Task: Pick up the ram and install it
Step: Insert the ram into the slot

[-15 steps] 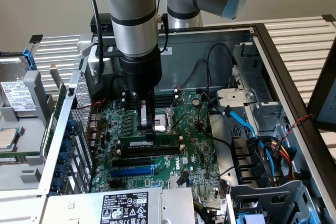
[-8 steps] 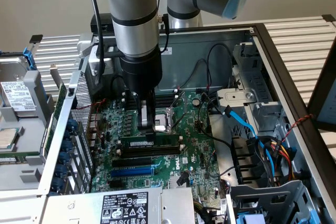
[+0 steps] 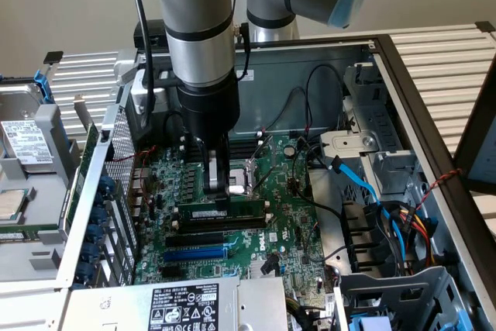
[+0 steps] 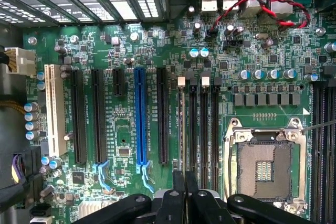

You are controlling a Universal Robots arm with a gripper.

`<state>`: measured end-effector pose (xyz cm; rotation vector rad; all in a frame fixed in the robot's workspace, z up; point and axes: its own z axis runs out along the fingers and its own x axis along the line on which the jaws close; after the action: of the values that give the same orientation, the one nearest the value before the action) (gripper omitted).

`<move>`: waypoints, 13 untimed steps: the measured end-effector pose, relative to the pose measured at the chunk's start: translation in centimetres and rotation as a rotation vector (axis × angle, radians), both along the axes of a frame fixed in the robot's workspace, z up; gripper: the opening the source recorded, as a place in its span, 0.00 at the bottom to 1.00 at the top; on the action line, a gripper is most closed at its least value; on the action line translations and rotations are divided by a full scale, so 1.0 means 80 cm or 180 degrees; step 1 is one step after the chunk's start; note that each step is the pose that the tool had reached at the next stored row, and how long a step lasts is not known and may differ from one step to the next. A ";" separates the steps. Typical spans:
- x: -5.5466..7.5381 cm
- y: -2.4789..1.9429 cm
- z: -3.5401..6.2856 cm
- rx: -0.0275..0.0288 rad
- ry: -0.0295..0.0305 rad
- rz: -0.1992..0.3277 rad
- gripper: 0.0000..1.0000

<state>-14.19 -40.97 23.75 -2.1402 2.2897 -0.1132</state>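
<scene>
The ram [image 3: 203, 212], a thin green stick with a white label, stands on edge along a black memory slot on the motherboard [image 3: 287, 222], just beside the CPU socket [image 3: 248, 177]. My gripper [image 3: 222, 202] reaches straight down onto its top edge, fingers shut on it near the middle. In the wrist view the ram [image 4: 182, 129] shows edge-on as a thin line running along the slot and in between the black fingertips [image 4: 178, 179]. The neighbouring memory slots [image 4: 205, 129] are bare.
Long black slots [image 3: 217, 236] and a blue slot [image 3: 198, 254] lie just beyond the ram. Cables [image 3: 325, 145] and a blue data lead [image 3: 364, 184] cross the case at the exterior view's right. The drive cage [image 3: 372, 137] and power supply [image 3: 186, 304] hem in the board.
</scene>
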 end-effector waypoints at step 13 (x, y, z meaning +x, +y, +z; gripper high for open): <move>0.000 -0.0004 -0.002 0.0000 0.0000 -0.0003 0.12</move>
<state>-14.20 -41.00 23.56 -2.1391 2.2908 -0.1131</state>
